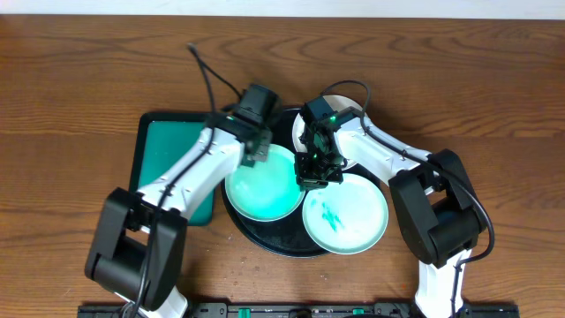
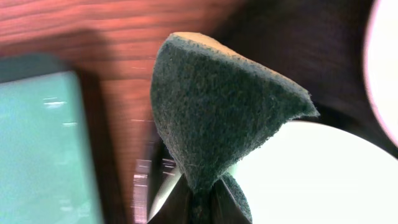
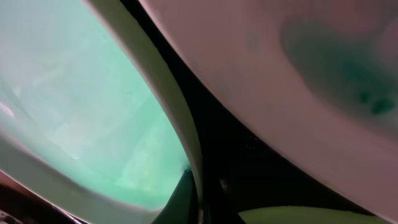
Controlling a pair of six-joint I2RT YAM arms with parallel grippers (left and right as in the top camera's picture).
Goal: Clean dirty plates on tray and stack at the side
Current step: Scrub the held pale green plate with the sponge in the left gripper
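The black round tray [image 1: 265,240] holds three plates. The left plate [image 1: 261,187] looks teal with no smear showing. My right gripper [image 1: 316,170] is shut on its right rim [image 3: 180,118], one finger inside the plate. The front right plate [image 1: 345,212] has a green smear. The back plate [image 1: 340,104] is partly hidden by my right arm; in the right wrist view [image 3: 298,74] it shows a green smear. My left gripper [image 1: 258,150] is shut on a dark green scouring pad [image 2: 211,106], held over the left plate's far rim [image 2: 311,180].
A green rectangular tray with a black rim [image 1: 168,146] lies on the wooden table left of the black tray; it also shows in the left wrist view [image 2: 43,143]. Both arms cross over the back of the black tray.
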